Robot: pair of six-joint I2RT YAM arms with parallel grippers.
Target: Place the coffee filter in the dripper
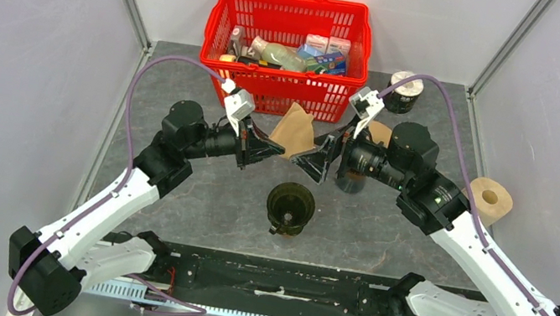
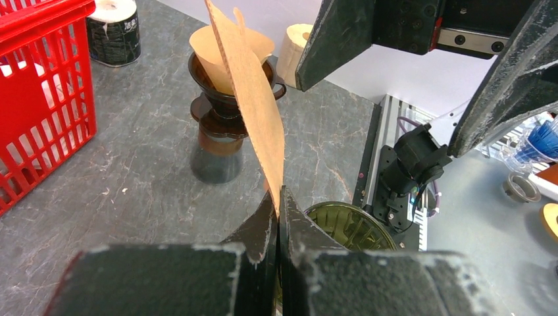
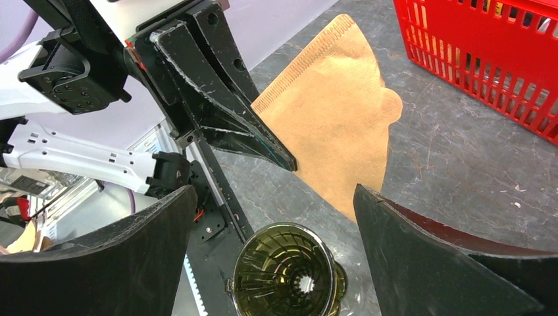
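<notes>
Brown paper, flat and unopened: the coffee filter hung in the air, pinched at its lower corner by the left gripper, whose fingers were pressed together on the sheet. From that pinch its long axis rose toward 12 to 1 o'clock in the overhead view, the sheet standing nearly edge-on to the left wrist camera.

The empty dripper stood on the table at about 6 o'clock from the filter and lower down, mouth upward, with nothing in it. The filter was not over that mouth; it sat further back, toward the red basket.

The right gripper faced the left one from about 3 o'clock, jaws wide apart and holding nothing. In its own wrist view, the filter's lower edge lay just beside its right finger without clearly touching it.

The left arm, having the paper, looked the one to carry it. The move probably called for travel toward 6 o'clock and downward, tip first. Flat as the filter was, the right gripper seemed well placed to spread it into a cone beforehand.
</notes>
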